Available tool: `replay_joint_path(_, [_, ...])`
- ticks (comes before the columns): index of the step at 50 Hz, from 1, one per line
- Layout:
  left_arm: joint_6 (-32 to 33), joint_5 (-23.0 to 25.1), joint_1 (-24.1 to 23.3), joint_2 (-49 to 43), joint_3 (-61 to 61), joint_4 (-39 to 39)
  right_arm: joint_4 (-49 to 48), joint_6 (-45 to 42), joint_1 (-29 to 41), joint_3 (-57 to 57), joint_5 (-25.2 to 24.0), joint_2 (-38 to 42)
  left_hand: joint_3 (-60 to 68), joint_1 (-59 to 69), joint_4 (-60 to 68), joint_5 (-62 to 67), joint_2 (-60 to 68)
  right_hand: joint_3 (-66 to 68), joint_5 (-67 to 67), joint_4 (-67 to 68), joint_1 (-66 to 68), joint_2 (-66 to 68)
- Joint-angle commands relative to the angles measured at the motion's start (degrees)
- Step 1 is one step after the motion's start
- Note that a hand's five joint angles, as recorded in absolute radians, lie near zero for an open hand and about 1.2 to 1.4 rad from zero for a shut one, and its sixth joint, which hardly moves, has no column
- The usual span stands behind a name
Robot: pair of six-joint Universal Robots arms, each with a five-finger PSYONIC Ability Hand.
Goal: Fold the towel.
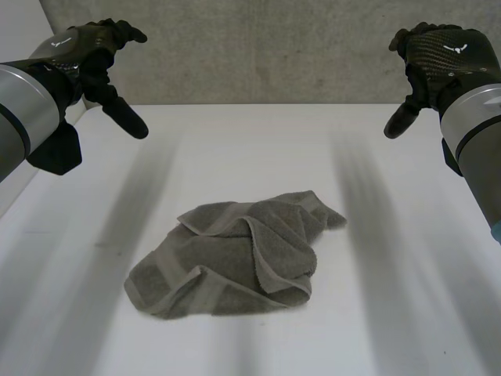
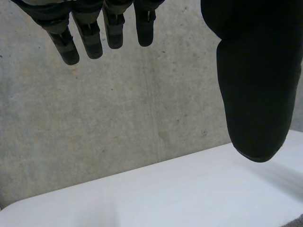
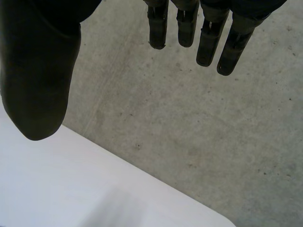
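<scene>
- One white worktop point(image 1: 407, 313) spreads beneath both hands; each wrist view shows a bare stretch of it beyond the fingertips.
- One grey concrete floor lies beyond the worktop, ahead of the fingers in both wrist views.
- One crumpled grey terry towel point(image 1: 235, 262) lies in a loose heap with its edges turned over, on the worktop between the two hands and well apart from both sets of fingers; the head view shows its whole heap.
- Two black hands hang above the worktop's far corners.
- The left hand point(image 1: 98, 47) has its fingers point(image 2: 87, 40) straight, spread wide from the thumb, holding nothing.
- The right hand point(image 1: 430, 55) has its fingers point(image 3: 208, 42) equally straight and wide, also empty.
</scene>
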Motion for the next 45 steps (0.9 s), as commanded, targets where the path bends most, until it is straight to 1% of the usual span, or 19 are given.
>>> replay_joint_path(1, [0.01,-0.04,-0.08,-0.12,-0.28,0.15,0.77,-0.29,0.02,-0.44,-0.33,0.58,0.4,-0.33,0.55,-1.1,0.58,-3.9,-3.55,-4.68,-3.41,-3.72])
replay_joint_path(15, [0.01,-0.04,-0.08,-0.03,-0.63,0.33,1.03,-0.64,-0.86,-0.62,-0.59,0.23,0.23,-0.5,0.38,-1.27,0.41,-3.9,-3.55,-4.68,-3.41,-3.72])
replay_joint_path(20, [0.45,0.4,-0.25,-0.12,-1.34,0.5,2.0,-1.87,-0.51,-0.88,-2.26,0.31,0.23,-0.5,0.38,-1.27,0.41,-3.9,-3.55,-4.68,-3.41,-3.72])
replay_joint_path(22, [0.62,0.66,-0.34,-0.38,-1.69,0.68,4.8,-7.73,-0.16,-1.4,-5.06,0.93,0.56,-0.17,0.72,-0.94,0.75,-3.9,-3.55,-4.68,-3.41,-3.72])
replay_joint_path(23, [1.14,0.84,-0.43,-1.17,-2.13,0.77,4.81,-7.76,-0.16,-1.41,-5.08,0.93,0.57,-0.17,0.72,-0.93,0.75,-3.9,-3.55,-4.68,-3.41,-3.72])
replay_joint_path(24, [1.15,0.84,-0.43,-1.18,-2.13,0.77,7.42,-12.11,0.1,-1.49,-6.9,1.71,0.57,-0.17,0.72,-0.93,0.75,-3.9,-3.55,-4.68,-3.41,-3.72])
replay_joint_path(25, [2.02,0.93,-0.77,-2.13,-2.39,0.85,7.45,-12.16,0.1,-1.49,-6.92,1.72,0.57,-0.17,0.72,-0.93,0.75,-3.9,-3.55,-4.68,-3.41,-3.72])
replay_joint_path(26, [3.77,1.19,-1.3,-3.45,-2.57,0.77,10.58,-16.59,0.19,-1.49,-8.23,2.59,0.57,-0.17,0.72,-0.93,0.75,-3.9,-3.55,-4.68,-3.41,-3.72])
replay_joint_path(27, [3.79,1.19,-1.31,-3.46,-2.57,0.77,13.92,-19.94,0.19,-1.41,-9.54,3.12,0.57,-0.17,0.72,-0.93,0.75,-3.9,-3.55,-4.68,-3.41,-3.72])
replay_joint_path(28, [6.05,1.8,-2.0,-5.2,-2.66,0.77,13.95,-19.98,0.19,-1.41,-9.56,3.13,0.57,-0.17,0.72,-0.93,0.75,-3.9,-3.55,-4.68,-3.41,-3.72])
replay_joint_path(29, [6.07,1.81,-2.01,-5.22,-2.66,0.77,16.91,-21.89,0.19,-1.15,-10.08,3.13,0.57,-0.17,0.72,-0.93,0.75,-3.9,-3.55,-4.68,-3.41,-3.72])
replay_joint_path(31, [11.49,3.38,-5.24,-9.07,-3.18,0.94,19.05,-21.82,0.19,-0.62,-10.35,3.13,0.73,0.0,0.89,-0.77,0.92,-3.9,-3.55,-4.68,-3.41,-3.72])
replay_joint_path(32, [11.52,3.39,-5.26,-9.09,-3.18,0.94,19.49,-20.87,0.1,-0.01,-10.52,3.13,0.73,0.0,0.89,-0.77,0.92,-3.9,-3.55,-4.68,-3.41,-3.72])
replay_joint_path(34, [16.42,5.66,-7.8,-12.5,-4.32,1.21,19.32,-19.03,0.02,0.96,-10.53,3.13,0.73,0.0,0.89,-0.77,0.92,-3.9,-3.55,-4.68,-3.41,-3.72])
replay_joint_path(39, [20.74,7.96,-9.21,-16.55,-6.69,3.92,17.29,-13.39,-0.6,7.12,-11.49,3.13,1.24,0.5,1.39,-0.26,1.42,-3.9,-3.55,-4.68,-3.41,-3.72])
replay_joint_path(40, [20.75,7.96,-9.22,-16.56,-6.7,3.93,15.81,-12.17,-0.69,9.73,-11.93,3.13,1.24,0.51,1.39,-0.26,1.42,-3.9,-3.55,-4.68,-3.41,-3.72])
replay_joint_path(41, [21.27,8.31,-10.0,-17.6,-7.57,5.67,15.8,-12.16,-0.69,9.76,-11.93,3.13,1.74,1.01,1.89,0.24,1.92,-3.9,-3.55,-4.68,-3.41,-3.72])
replay_joint_path(42, [21.45,8.31,-10.96,-18.66,-8.27,7.86,13.89,-11.29,-0.77,12.89,-12.45,3.04,2.08,1.34,2.23,0.58,2.26,-3.9,-3.55,-4.68,-3.41,-3.72])
replay_joint_path(45, [21.63,8.31,-11.85,-19.55,-8.98,10.44,9.41,-9.88,-0.77,19.13,-13.68,2.78,2.75,2.02,2.91,1.25,2.94,-3.9,-3.55,-4.68,-3.41,-3.72])
